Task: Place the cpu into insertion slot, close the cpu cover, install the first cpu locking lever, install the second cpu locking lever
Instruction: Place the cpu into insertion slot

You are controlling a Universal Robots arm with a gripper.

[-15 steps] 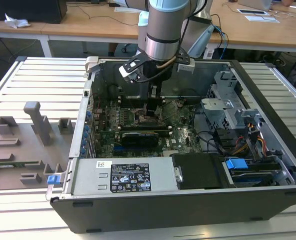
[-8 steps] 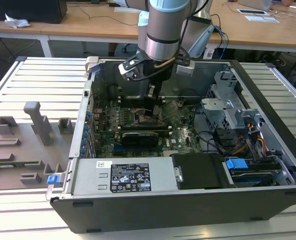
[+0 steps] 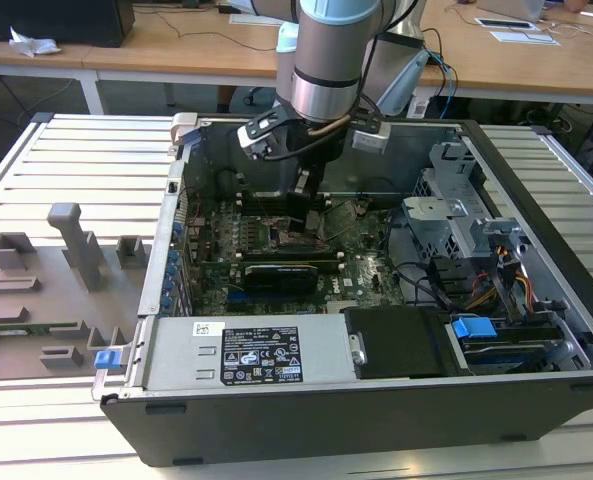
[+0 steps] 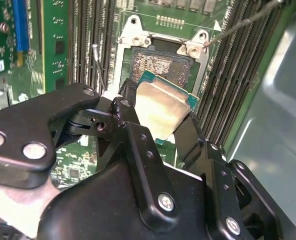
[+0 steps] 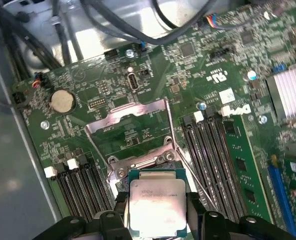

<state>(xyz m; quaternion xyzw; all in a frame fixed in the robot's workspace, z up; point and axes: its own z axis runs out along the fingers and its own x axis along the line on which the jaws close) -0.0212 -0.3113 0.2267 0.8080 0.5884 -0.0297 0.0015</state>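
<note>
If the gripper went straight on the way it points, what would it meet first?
Likely the insertion slot: the gripper holds the cpu over its dark centre, so the chip would touch there first, though depth is unclear.

The desk (image 3: pixel 86 160) I work over is pale and slatted. On it lies an open computer case (image 3: pixel 376 420), with a grey fixture tray (image 3: pixel 36 330) on the exterior view's left.

Gripper (image 5: pixel 156 212) clamps the cpu (image 5: pixel 155 200) by two opposite edges; metal top faces the camera, with the green rim visible. The cpu cover (image 5: pixel 125 115) stands swung open, and bare motherboard (image 5: pixel 88 75) shows through its window. Black memory slots (image 5: pixel 212 145) run along both sides of the cpu. Coin cell (image 5: pixel 62 100) sits near the board's edge, close to the cables (image 5: pixel 115 22).
</note>
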